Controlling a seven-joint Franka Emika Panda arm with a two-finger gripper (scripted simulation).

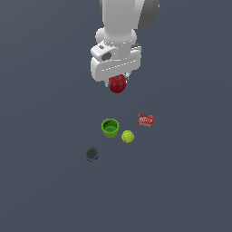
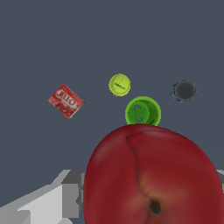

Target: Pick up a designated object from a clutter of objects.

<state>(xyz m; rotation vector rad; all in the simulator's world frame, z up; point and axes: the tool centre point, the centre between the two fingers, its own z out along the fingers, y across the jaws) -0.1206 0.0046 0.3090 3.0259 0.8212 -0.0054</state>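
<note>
Step in hand, as I judge it: the lift. My gripper (image 1: 117,81) is closed on the apple (image 1: 117,84), which hangs under the white hand well above the grey floor (image 1: 41,190); most of it shows below the hand in the exterior view. In the wrist view the apple (image 2: 151,175) fills the near field, dimple toward the camera, with a pale finger (image 2: 65,197) beside it. Contact on the far side is hidden, so I cannot check how evenly it is pinched.

Remaining items on the floor, going left to right in the exterior view:
- dark grey round thing (image 1: 92,154), at about 7 o'clock from the cup, well apart from it.
- green cup (image 1: 110,128), upright, mouth open upward, roughly beneath the apple.
- yellow-green ball (image 1: 128,136), just beside the cup at its 4 o'clock; I cannot tell whether they touch.
- flat red box (image 1: 145,120) with white lettering, at about 2 o'clock from the ball, near but apart.

Next move, my estimate: hold the grip steady and carry the apple clear. A round glossy apple could roll out of flat fingers if I jerk.

Obstruction: nothing stands at the height of the hand. If the apple slips, it lands on or near the cup.
</note>
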